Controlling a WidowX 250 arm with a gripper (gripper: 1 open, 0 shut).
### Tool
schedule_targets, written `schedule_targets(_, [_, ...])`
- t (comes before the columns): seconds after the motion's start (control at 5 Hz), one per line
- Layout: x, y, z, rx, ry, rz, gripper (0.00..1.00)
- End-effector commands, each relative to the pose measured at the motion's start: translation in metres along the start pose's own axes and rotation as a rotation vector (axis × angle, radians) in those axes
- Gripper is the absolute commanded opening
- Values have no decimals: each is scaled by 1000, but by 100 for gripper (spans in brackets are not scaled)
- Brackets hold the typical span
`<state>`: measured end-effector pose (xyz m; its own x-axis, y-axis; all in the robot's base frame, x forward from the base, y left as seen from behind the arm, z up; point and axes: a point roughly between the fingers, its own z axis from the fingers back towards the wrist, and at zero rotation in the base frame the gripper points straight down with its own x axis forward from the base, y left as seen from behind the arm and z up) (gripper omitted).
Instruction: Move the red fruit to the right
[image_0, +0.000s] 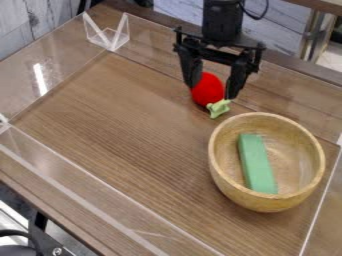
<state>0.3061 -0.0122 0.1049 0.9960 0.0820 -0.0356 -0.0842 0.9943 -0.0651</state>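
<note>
Camera view puts the red fruit (207, 91) toward the far edge of the wooden table (120, 120), a little right of centre, resting on the surface just beyond the rim of the wooden bowl (267, 160) without quite touching it as far as I can tell. It looks like a small toy strawberry, bright red, and its pale green leafy stem (222, 106) points toward the bowl, lying almost against the tabletop. My gripper (218, 80) hangs straight down over it with its two dark fingers spread wide, one on either side of the fruit, nothing clamped between them; the fruit sits partly behind the fingers, so I cannot say whether either finger touches it. I judge the task barely begun: the fruit is not picked up and has yet to travel right. What remains is closing on it, lifting, carrying it toward the right edge of the table and setting it down clear of the bowl. A green rectangular block (255, 163) lies inside the bowl, and a clear acrylic wall (54, 70) runs along the table's left side.
</note>
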Motion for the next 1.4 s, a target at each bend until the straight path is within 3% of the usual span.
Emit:
schedule_targets(0.0, [9, 3, 13, -6, -74, -7, 100])
schedule_targets(0.4, [11, 7, 6, -3, -97, -16, 100])
schedule_targets(0.6, [4, 3, 11, -7, -104, -23, 0])
schedule_targets(0.8, [-2, 2, 14, -8, -97, -38, 100])
schedule_targets(1.2, [-5, 14, 18, -9, -98, -11, 100])
